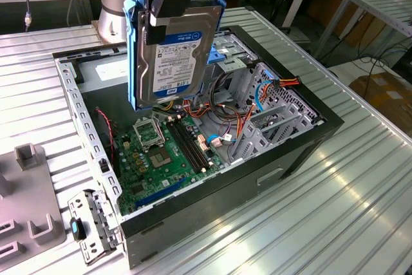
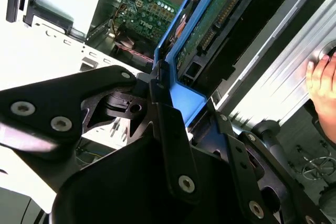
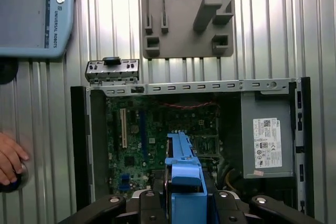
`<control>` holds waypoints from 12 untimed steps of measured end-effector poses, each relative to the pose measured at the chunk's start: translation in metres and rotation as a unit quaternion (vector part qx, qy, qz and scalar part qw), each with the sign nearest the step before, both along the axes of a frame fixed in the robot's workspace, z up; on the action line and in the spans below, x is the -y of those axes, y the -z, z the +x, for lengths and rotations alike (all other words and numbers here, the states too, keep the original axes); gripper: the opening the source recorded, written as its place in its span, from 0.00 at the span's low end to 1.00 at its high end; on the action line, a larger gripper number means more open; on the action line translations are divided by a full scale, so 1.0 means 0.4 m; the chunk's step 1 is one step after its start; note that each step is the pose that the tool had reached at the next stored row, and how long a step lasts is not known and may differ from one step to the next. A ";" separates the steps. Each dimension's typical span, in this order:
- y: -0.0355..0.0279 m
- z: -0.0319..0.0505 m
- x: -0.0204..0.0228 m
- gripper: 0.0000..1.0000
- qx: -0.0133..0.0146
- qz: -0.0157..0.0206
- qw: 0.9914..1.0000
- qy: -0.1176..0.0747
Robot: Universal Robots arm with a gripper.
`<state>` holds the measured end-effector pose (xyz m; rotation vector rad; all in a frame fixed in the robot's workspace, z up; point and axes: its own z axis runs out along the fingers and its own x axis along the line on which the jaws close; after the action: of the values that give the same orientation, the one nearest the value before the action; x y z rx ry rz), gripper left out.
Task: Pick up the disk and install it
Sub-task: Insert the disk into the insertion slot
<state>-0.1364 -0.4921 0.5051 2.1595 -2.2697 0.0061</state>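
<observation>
Since your gripper (image 1: 168,1) pinches the disk (image 1: 172,59) at one end, it hangs upright, clear of the cables (image 1: 235,117) in the case (image 1: 302,143).

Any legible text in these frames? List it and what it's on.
disk: white label with black print too small to read, under a blue band that says "WD Blue".
grey box: white sticker, print too small to read.
grey pendant: one vertical line of capitals, a maker's name.
motherboard: markings blurred, unreadable.
</observation>
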 end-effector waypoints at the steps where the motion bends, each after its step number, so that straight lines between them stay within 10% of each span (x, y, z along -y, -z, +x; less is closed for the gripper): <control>1: 0.000 0.000 0.003 0.37 0.000 0.000 1.000 0.000; 12: 0.001 0.056 0.015 0.37 0.000 0.000 1.000 0.000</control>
<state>-0.1141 -0.4980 0.5046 2.1596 -2.2697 0.0060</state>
